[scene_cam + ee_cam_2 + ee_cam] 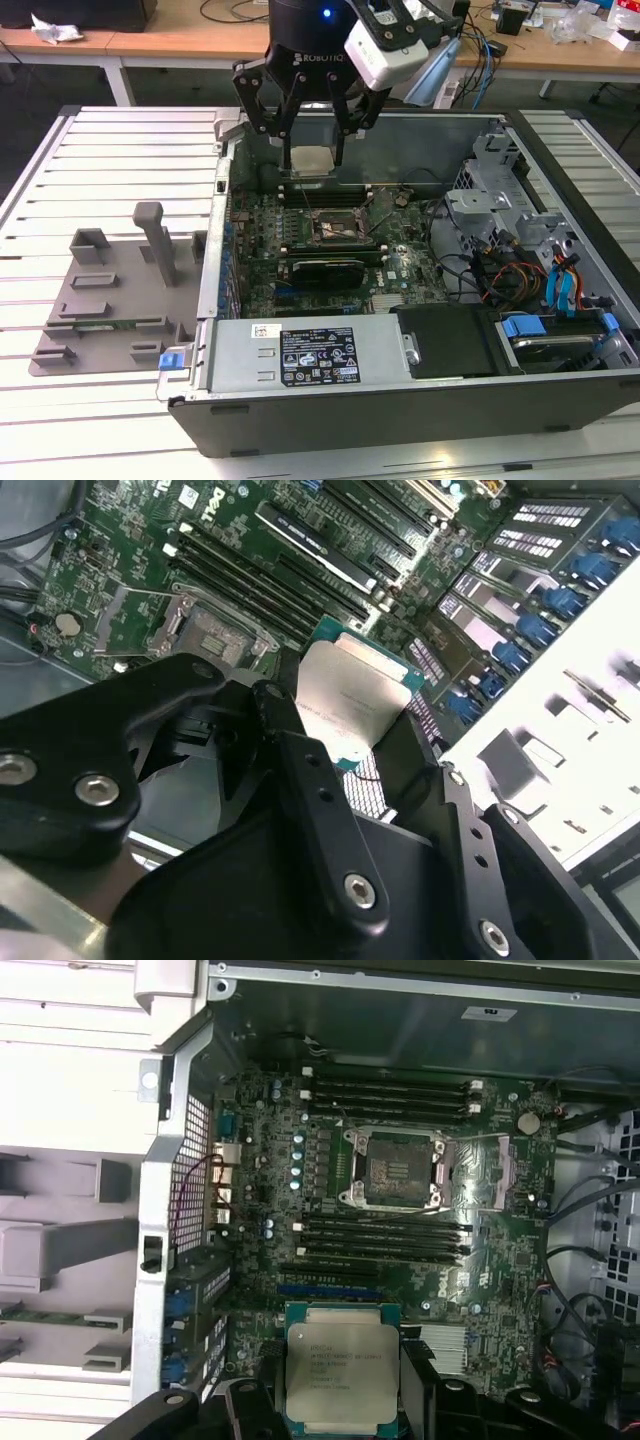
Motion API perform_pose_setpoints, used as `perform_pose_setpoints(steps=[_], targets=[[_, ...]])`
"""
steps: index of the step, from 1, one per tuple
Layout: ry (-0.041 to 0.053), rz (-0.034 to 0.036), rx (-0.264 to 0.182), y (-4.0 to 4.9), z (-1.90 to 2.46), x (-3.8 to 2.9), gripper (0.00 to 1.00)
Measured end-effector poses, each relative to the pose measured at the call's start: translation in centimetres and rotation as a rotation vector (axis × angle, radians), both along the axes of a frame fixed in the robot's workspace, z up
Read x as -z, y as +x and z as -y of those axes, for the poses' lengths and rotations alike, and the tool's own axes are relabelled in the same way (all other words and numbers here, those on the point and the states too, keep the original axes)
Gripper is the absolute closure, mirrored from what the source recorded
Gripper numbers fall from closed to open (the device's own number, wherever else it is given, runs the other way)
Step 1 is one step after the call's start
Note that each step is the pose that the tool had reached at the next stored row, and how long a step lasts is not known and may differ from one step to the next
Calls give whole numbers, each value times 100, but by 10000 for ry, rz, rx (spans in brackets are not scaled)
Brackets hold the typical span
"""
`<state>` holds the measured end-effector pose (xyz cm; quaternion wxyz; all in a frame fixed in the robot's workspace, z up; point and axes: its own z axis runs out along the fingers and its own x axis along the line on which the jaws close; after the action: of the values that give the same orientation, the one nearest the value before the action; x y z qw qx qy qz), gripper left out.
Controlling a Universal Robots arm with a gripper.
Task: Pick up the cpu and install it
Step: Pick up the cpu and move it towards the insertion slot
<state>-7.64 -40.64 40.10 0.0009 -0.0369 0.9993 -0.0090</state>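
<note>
Gripper (313,163) clamps one cpu (340,1372), raised clear of the socket (392,1167).
Cpu level, metal top up, square; one socket.

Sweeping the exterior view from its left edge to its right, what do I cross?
grey fixture plate → cpu, clamped in the gripper → silver drive cage → blue cables
</note>
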Motion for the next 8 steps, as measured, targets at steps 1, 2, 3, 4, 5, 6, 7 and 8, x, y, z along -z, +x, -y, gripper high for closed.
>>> perform_pose_setpoints(steps=[1, 2, 3, 4, 5, 6, 7, 8], targets=[[0, 1, 0, 11, 0, 0, 45], [1, 1, 1, 35, 0, 0, 45], [0, 0, 1, 56, 0, 0, 45], [1, 1, 1, 81, 0, 1, 45], [0, 1, 1, 97, 0, 1, 45], [0, 0, 1, 114, 0, 1, 45], [-6, 0, -1, 144, -1, 2, 45], [-16, 0, 2, 175, -1, 3, 45]])
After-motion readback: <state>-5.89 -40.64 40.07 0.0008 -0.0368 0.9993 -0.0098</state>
